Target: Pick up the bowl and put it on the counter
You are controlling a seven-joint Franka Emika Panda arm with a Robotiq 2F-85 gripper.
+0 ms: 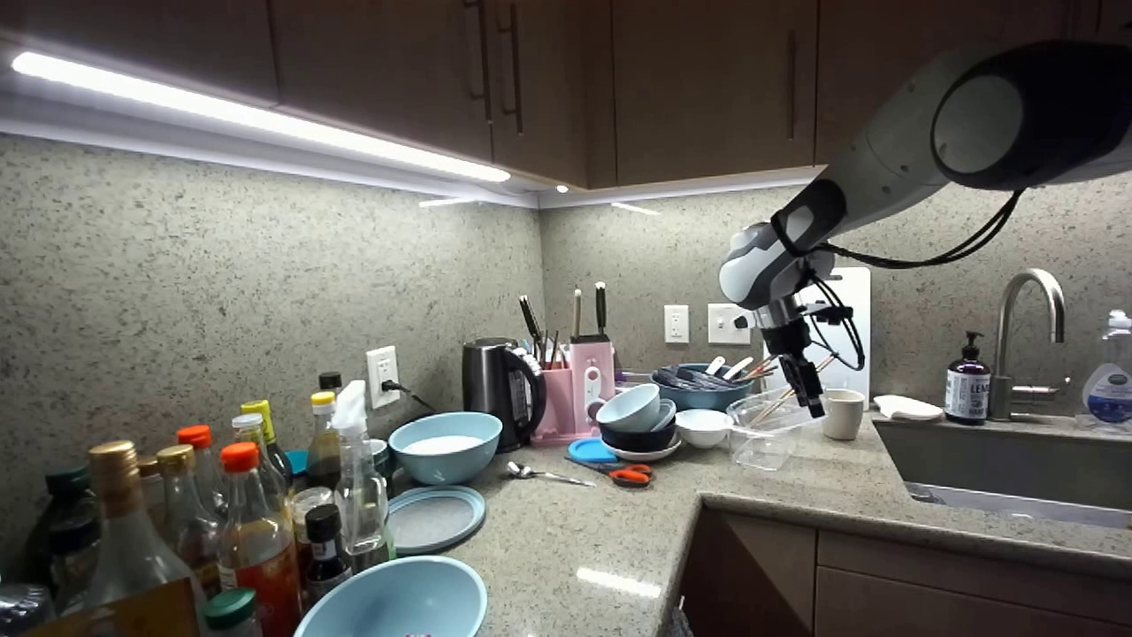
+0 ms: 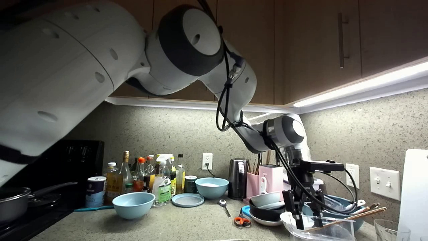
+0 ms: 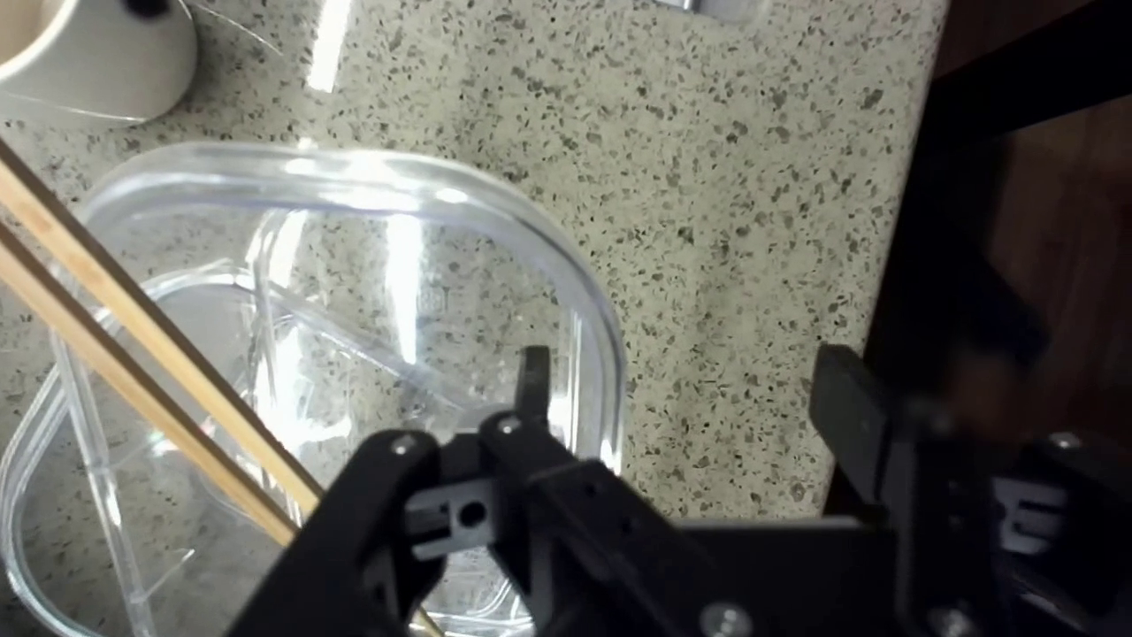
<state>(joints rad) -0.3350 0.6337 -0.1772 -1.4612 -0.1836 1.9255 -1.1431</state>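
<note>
Several bowls stand on the speckled counter (image 1: 566, 531); which one the task means I cannot tell. A light blue bowl (image 1: 398, 602) stands near the bottles, another (image 1: 445, 453) by the kettle. Both also show in an exterior view (image 2: 133, 206) (image 2: 212, 188). Tilted light blue bowls (image 1: 630, 407) rest on a black bowl (image 1: 637, 440), beside a white bowl (image 1: 705, 427). My gripper (image 3: 685, 389) is open and empty over a clear plastic container (image 3: 354, 177) with chopsticks (image 3: 150, 354). In the wrist view one finger overlaps the container's inside, the other lies beyond its rim.
A blue bowl of utensils (image 1: 707, 400), a mug (image 1: 845, 416) and the sink (image 1: 1008, 460) surround the gripper's area. Scissors (image 1: 630, 478), a spoon (image 1: 548, 475), a kettle (image 1: 482, 389), a pink knife block (image 1: 591, 372) and bottles (image 1: 256, 522) stand or lie along the counter.
</note>
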